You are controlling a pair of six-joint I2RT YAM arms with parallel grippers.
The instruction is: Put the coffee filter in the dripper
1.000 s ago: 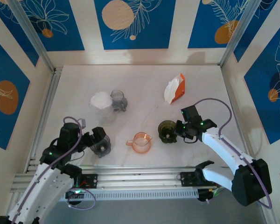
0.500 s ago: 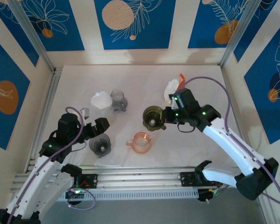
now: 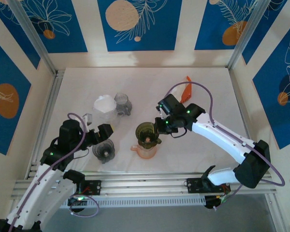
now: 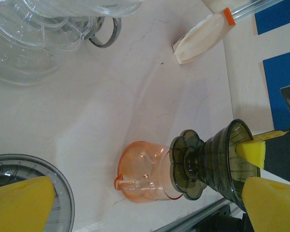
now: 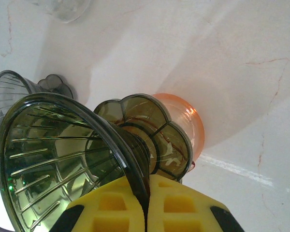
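Right gripper (image 3: 159,126) pinches the green dripper (image 3: 148,134) by its rim over the orange cup (image 3: 145,151). Set down off-centre, it could topple. Left gripper (image 3: 101,137) hangs spread.

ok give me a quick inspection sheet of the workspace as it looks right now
surface: pale marble-look table, no spills seen
job's things: green dripper held by its rim over the orange cup, contact unclear; white filter at back left
clutter: near grey dripper; far grey cup; filter packet
grippers: right gripper shut on green dripper; left gripper open, empty, by near grey dripper
cables: purple cable loops above each arm
surroundings: blue patterned walls, metal frame posts
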